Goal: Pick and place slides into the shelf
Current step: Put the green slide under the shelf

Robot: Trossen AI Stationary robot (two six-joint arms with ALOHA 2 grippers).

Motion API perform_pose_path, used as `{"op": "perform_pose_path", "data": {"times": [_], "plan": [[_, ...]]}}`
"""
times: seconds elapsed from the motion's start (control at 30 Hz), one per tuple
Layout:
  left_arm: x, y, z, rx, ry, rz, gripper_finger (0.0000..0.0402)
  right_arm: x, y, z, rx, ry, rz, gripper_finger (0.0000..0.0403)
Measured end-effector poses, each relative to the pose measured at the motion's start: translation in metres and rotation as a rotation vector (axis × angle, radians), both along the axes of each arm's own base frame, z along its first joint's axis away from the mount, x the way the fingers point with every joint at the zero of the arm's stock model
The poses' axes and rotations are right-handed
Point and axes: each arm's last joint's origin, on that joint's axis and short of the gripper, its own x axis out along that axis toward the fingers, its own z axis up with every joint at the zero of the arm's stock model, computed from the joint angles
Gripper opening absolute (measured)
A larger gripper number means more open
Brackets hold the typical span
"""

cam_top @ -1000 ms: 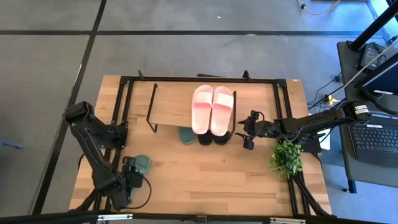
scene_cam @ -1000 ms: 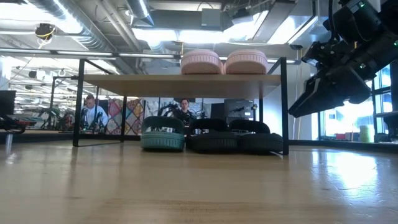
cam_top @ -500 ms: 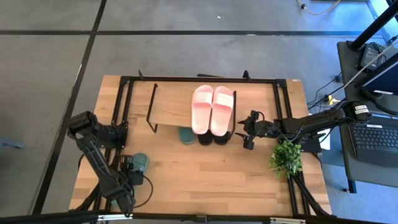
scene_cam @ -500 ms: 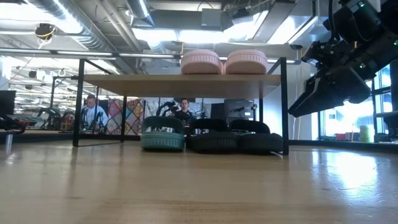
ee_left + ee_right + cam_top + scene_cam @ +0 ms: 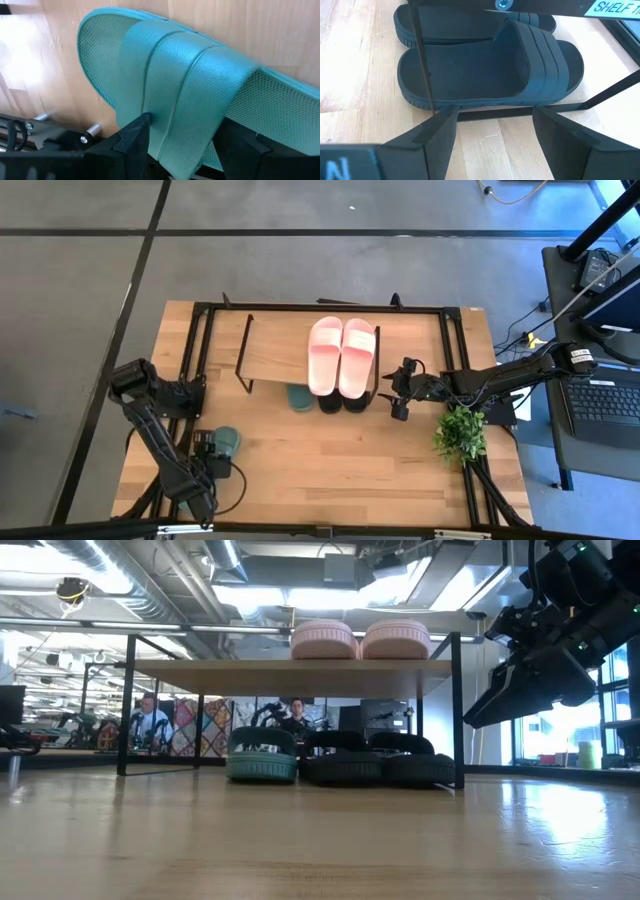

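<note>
One dark green slide (image 5: 227, 441) lies on the table near its left front, and my left gripper (image 5: 212, 454) is part open at it. The second green slide (image 5: 298, 396) and the black pair (image 5: 342, 402) rest on their soles on the table under the shelf (image 5: 275, 350). The pink pair (image 5: 341, 356) rests on the shelf's top board. My right gripper (image 5: 397, 392) is open and empty, just right of the shelf's wire side frame (image 5: 422, 65). It faces the nearer black slide (image 5: 490, 70). My left gripper has the green slide's wide strap (image 5: 175, 100) between its two fingers. One finger (image 5: 132, 137) is at each edge of the strap, near where it meets the sole's side. The fingers come from above. Whether the sole rests on the table, I cannot tell.
A small potted plant (image 5: 459, 433) stands at the table's right, near my right arm. The shelf's black wire frames (image 5: 458, 710) stand at both its ends. Bare wooden tabletop (image 5: 330, 465) lies in front of the shelf.
My left arm has shifted its elbow toward the table's near edge. Its gripper has stayed at the green slide, and the slide has kept its place.
</note>
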Motion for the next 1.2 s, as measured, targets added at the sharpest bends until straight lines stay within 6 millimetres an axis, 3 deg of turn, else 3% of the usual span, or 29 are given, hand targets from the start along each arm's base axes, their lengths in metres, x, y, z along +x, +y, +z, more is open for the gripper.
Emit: {"op": "perform_pose_path", "data": {"times": [0.3,0.7,0.8,1.0,1.2], "plan": [[0.001,0.001,0.000,0.027,-0.043,-0.017,0.0180,0.000,0.000,0.000,0.002,0.000,-0.002,0.0259],[0.002,0.001,0.000,0.032,-0.052,-0.016,0.0015,0.000,0.000,0.000,0.002,0.000,-0.002,0.0259],[0.005,0.003,0.001,0.046,-0.088,0.019,0.0011,0.000,0.000,0.000,0.002,0.001,-0.001,0.0259],[0.028,0.016,0.005,0.074,-0.152,0.128,0.0006,0.000,0.000,0.000,0.000,0.001,-0.001,0.0259],[0.069,0.032,0.031,0.062,-0.240,0.241,0.0004,0.000,0.000,0.000,0.000,0.002,0.000,0.0259]]}}
